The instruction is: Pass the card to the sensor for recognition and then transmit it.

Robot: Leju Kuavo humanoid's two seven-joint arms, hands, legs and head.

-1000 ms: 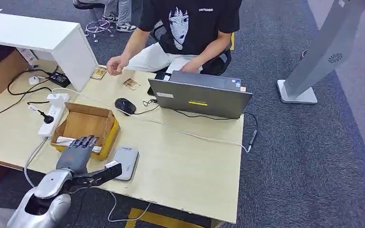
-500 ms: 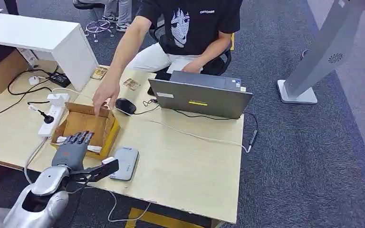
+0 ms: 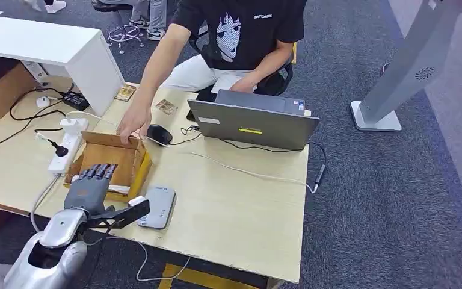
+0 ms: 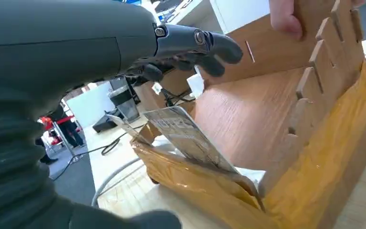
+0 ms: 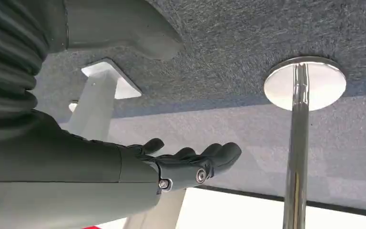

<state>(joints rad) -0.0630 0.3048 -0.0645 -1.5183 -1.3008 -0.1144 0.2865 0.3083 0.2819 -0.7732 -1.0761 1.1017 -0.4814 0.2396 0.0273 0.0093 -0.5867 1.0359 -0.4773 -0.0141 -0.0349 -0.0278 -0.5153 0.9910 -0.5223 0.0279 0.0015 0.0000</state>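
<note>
A printed card [image 4: 187, 137] leans against the near wall inside the open cardboard box [image 3: 107, 155], and its pale edge [image 3: 119, 189] peeks out beside my left hand [image 3: 89, 188]. That hand hovers over the box's near rim with its fingers [image 4: 205, 42] stretched out and the thumb pointing toward the grey card sensor [image 3: 157, 206], holding nothing. A person's hand [image 3: 133, 124] grips the far wall of the box [image 4: 267, 52]. My right hand [image 5: 176, 164] hangs beside me above the carpet, fingers loosely spread and empty.
The seated person's laptop [image 3: 252, 123] and black mouse [image 3: 158, 133] lie beyond the box, with two more cards [image 3: 166, 106] near them. A power strip [image 3: 66, 139] with cables sits left of the box. A white shelf [image 3: 48, 45] stands at far left, and a grey kiosk stand [image 3: 397, 78] at right.
The person's hand has come from the far table edge down onto the box's far wall. My left hand has drifted slightly left over the box's near rim.
</note>
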